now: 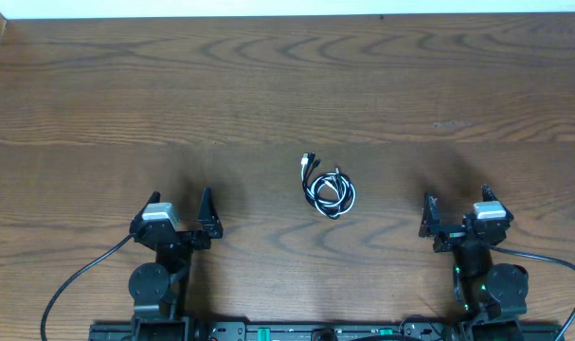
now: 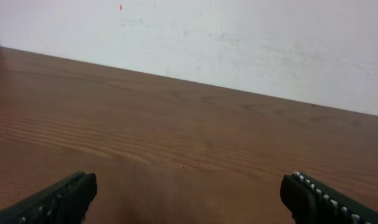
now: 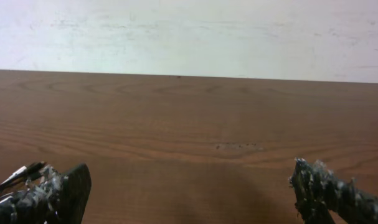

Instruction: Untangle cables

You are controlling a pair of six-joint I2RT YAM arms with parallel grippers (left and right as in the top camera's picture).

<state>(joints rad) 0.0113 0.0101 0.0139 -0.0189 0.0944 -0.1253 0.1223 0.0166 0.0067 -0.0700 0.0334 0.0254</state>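
Left gripper [image 2: 189, 193] and right gripper [image 3: 189, 186], black two-finger claws, sit at the frame's bottom edge, jaws spread wide and empty. Mid-frame on the brown wooden table [image 1: 98, 85], the thin black and white cables [image 1: 327, 188] lie coiled together. Untangling looks unstarted.

No text, label, brand, number or sign can be read on the table [image 1: 268, 85] or the wall [image 2: 251, 43], and faint marks on the black rail [image 1: 296, 332] at the table's near edge are too small to read.
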